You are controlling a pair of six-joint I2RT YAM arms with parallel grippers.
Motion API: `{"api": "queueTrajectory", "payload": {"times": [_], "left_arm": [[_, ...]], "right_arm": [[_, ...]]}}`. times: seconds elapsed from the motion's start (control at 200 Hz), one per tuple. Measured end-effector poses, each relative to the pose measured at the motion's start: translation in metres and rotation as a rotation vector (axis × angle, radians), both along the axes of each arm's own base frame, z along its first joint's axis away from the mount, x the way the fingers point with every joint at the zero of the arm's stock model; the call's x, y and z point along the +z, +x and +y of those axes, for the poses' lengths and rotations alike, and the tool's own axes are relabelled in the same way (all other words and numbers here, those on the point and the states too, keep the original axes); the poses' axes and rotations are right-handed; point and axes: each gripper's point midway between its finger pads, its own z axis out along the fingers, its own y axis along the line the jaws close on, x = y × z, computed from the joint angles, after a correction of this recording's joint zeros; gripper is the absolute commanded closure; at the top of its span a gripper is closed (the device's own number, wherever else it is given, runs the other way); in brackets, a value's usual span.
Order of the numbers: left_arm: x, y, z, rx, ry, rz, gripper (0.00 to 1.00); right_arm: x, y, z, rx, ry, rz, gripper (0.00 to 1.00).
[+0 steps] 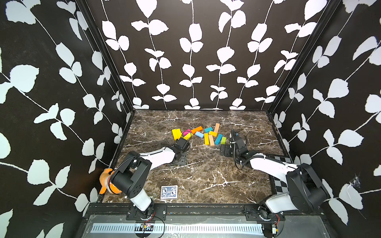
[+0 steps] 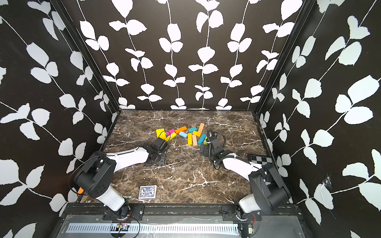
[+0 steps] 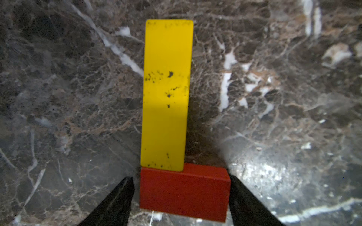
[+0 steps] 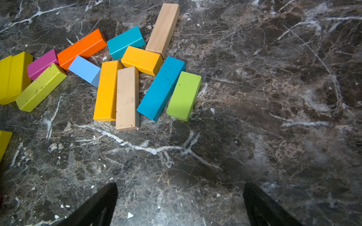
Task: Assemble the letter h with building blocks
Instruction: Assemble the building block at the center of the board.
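In the left wrist view a long yellow bar (image 3: pixel 166 94) lies flat on the marble. Its end meets a short red block (image 3: pixel 184 191) that lies crosswise. My left gripper (image 3: pixel 181 180) straddles the red block, open, with a gap at one finger (image 3: pixel 125 195). Of the letter h only these two bars show, and the left arm (image 1: pixel 179 158) hides them in both top views. The other building blocks (image 1: pixel 206 134) (image 4: pixel 127 78) lie in a loose pile at mid-table. My right gripper (image 4: pixel 180 187) (image 1: pixel 224 150) hangs open over bare marble just short of the green block (image 4: pixel 184 95).
Two yellow blocks (image 1: pixel 176 134) lie at the pile's left end. A blue-patterned playing card (image 1: pixel 169 192) lies near the front edge. An orange soft object (image 1: pixel 107 181) sits by the left arm's base. A checkerboard strip (image 1: pixel 282 158) runs along the right wall. Black walls enclose three sides.
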Motion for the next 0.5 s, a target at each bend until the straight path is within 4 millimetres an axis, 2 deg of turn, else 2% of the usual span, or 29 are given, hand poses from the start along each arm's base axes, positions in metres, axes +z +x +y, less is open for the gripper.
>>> {"api": "queueTrajectory", "payload": {"times": [0.27, 0.355, 0.5], "left_arm": [[0.005, -0.001, -0.001, -0.007, -0.005, 0.004, 0.13], [0.022, 0.003, -0.005, -0.019, -0.025, -0.023, 0.11], [0.069, 0.027, -0.022, -0.049, -0.09, -0.135, 0.09]], "right_arm": [[0.0, 0.0, 0.0, 0.001, 0.001, 0.0, 0.01], [0.0, 0.0, 0.0, 0.002, 0.002, 0.001, 0.01], [0.0, 0.0, 0.001, 0.005, 0.006, 0.003, 0.01]]}}
